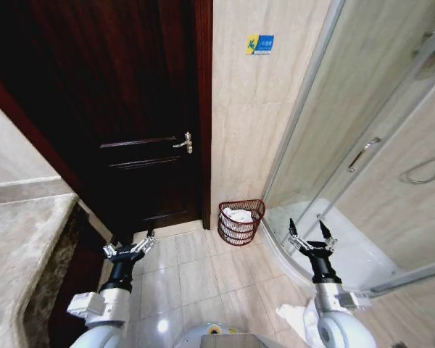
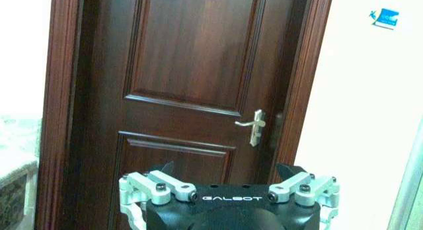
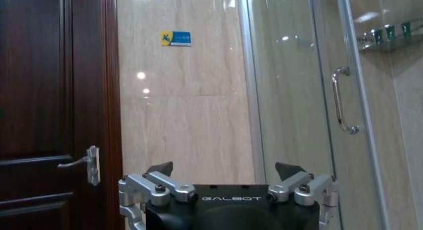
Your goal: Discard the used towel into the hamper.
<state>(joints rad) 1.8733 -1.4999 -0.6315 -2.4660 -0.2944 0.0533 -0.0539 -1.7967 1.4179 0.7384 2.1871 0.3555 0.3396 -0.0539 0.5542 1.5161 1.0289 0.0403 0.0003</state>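
The hamper (image 1: 241, 222) is seen centre frame against the wall, white cloth inside; bare floor tiles (image 1: 196, 272) lie before it. The left gripper (image 1: 130, 249) and right gripper (image 1: 311, 241) are held low, fingers spread and empty.

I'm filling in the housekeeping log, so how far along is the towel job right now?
It looks not yet done: something white, apparently the towel, still lies on the floor by the right arm, outside the hamper against the wall between the door and the shower enclosure. Nothing is in hand; the left claw and right claw are both open and empty, raised in front of the robot. Picking it up and putting it in the hamper apparently remain.
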